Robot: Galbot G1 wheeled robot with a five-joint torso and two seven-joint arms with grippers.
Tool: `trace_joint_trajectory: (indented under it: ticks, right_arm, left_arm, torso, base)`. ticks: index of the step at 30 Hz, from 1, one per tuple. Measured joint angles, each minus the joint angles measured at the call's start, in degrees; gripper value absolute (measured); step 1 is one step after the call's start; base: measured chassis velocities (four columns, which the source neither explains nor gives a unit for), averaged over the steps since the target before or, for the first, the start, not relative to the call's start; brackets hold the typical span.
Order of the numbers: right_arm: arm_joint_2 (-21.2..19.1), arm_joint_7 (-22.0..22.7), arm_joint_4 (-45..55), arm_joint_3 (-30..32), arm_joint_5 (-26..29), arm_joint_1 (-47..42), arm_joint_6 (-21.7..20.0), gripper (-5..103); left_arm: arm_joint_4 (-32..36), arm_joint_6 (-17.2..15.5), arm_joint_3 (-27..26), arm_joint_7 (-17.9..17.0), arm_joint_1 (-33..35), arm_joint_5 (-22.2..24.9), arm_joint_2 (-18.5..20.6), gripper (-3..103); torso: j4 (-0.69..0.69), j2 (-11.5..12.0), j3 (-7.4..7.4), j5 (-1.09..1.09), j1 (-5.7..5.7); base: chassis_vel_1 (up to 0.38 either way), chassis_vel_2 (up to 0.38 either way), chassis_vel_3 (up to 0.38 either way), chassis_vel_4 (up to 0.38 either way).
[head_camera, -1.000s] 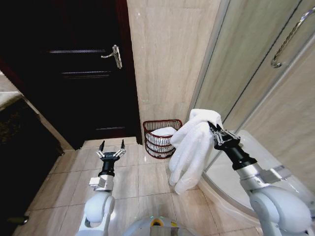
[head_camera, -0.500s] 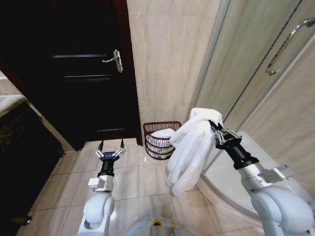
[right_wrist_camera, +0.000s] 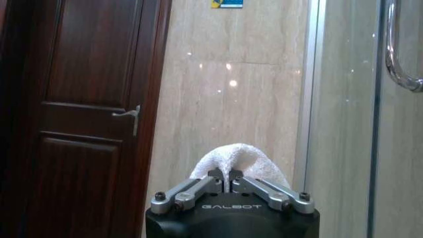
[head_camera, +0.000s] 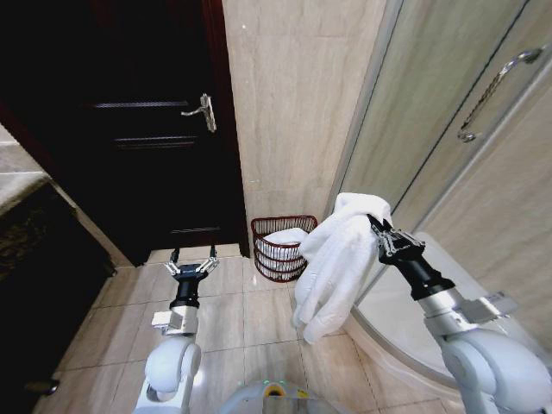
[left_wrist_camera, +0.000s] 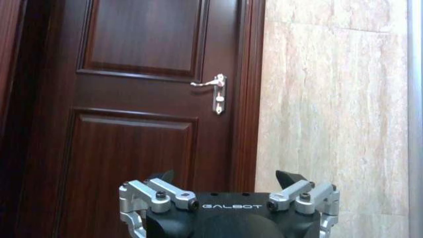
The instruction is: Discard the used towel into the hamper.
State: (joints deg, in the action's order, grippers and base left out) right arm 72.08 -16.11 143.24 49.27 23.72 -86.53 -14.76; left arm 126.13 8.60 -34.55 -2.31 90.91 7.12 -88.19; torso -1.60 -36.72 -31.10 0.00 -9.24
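"GALBOT" stands in pale letters on the black body of the left gripper (left_wrist_camera: 225, 179) and the right gripper (right_wrist_camera: 229, 177).

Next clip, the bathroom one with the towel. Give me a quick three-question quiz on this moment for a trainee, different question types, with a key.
1. True or false: the white towel already lies in the hamper.
2. Which gripper grips the towel?
A. left gripper
B. right gripper
C. both
3. Fill in: the hamper stands on the floor against the tiled wall, between the dark ____ and the glass shower door.

Key
1. False. It hangs from the right gripper, above the floor, near the hamper.
2. B. The left gripper is open and empty over the floor tiles.
3. door
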Motion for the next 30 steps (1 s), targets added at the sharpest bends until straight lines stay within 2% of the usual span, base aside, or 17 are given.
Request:
trace_joint_trajectory:
  ticks: [6,14,30]
  right_arm:
    - [0.6,-0.7,0.0,0.7,0.7,-1.1,0.6,3]
    - [-0.2,-0.7,0.0,2.6,2.5,-1.3,-0.3,3]
    - [-1.3,-0.7,0.0,3.0,2.6,-1.6,-1.0,3]
  left_arm:
    - [0.9,-0.2,-0.1,0.0,0.6,0.0,0.2,100]
    - [2.5,-0.1,-0.1,0.0,2.2,0.0,0.1,100]
    - [2.8,0.8,-0.7,0.0,3.1,0.8,-0.1,100]
  torso:
    - [0.0,-1.0,-0.56,0.0,-0.44]
    - [0.0,-3.4,-1.94,0.0,-1.49]
    - [0.0,-7.1,-3.95,0.0,-3.13]
  base:
    - [0.0,0.0,0.0,0.0]
    - [0.0,0.0,0.0,0.0]
    - [0.0,0.0,0.0,0.0]
